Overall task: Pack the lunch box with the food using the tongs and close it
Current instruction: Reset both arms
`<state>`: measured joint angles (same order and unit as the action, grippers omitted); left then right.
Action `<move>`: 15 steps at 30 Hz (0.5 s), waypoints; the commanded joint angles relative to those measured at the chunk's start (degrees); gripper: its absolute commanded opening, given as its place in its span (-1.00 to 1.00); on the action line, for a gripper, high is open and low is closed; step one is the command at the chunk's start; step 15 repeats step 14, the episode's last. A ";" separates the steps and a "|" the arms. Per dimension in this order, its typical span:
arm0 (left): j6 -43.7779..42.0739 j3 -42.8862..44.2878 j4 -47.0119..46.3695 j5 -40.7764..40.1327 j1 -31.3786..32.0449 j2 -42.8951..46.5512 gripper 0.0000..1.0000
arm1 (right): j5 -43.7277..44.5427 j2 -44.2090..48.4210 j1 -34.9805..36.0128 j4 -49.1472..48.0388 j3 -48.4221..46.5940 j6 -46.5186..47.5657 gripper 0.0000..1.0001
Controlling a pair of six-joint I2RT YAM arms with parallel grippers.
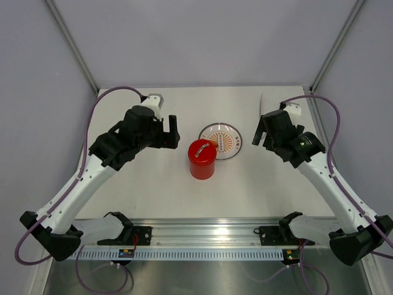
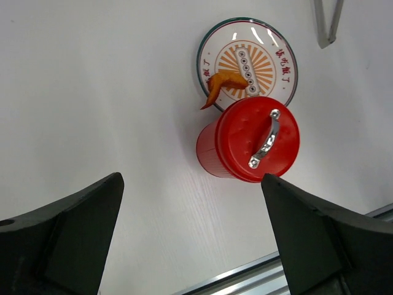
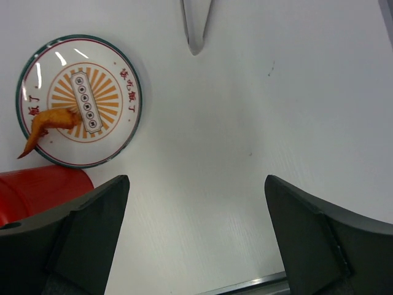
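Observation:
The red lunch box point(image 1: 202, 161) stands mid-table with its lid point(image 2: 261, 138) on, pale handle up. Behind it, touching its far rim, lies the white patterned plate point(image 1: 225, 140) with one orange-brown fried piece of food point(image 2: 224, 82) on it, which also shows in the right wrist view point(image 3: 49, 121). The grey tongs point(image 3: 196, 24) lie on the table beyond the plate, only their joined end in view point(image 2: 328, 24). My left gripper point(image 2: 190, 184) hovers left of the box point(image 1: 174, 132), open and empty. My right gripper point(image 3: 196, 181) hangs right of the plate point(image 1: 259, 130), open and empty.
The white table point(image 1: 147, 190) is bounded by grey walls and slanted metal posts point(image 1: 73, 46). A metal rail point(image 1: 202, 233) with both arm bases runs along the near edge.

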<state>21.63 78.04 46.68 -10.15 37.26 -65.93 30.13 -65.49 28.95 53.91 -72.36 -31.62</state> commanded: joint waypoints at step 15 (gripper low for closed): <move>2.54 -3.16 -0.88 -3.91 -4.38 0.54 0.98 | -6.93 -2.00 -4.87 -0.65 4.07 -4.68 0.99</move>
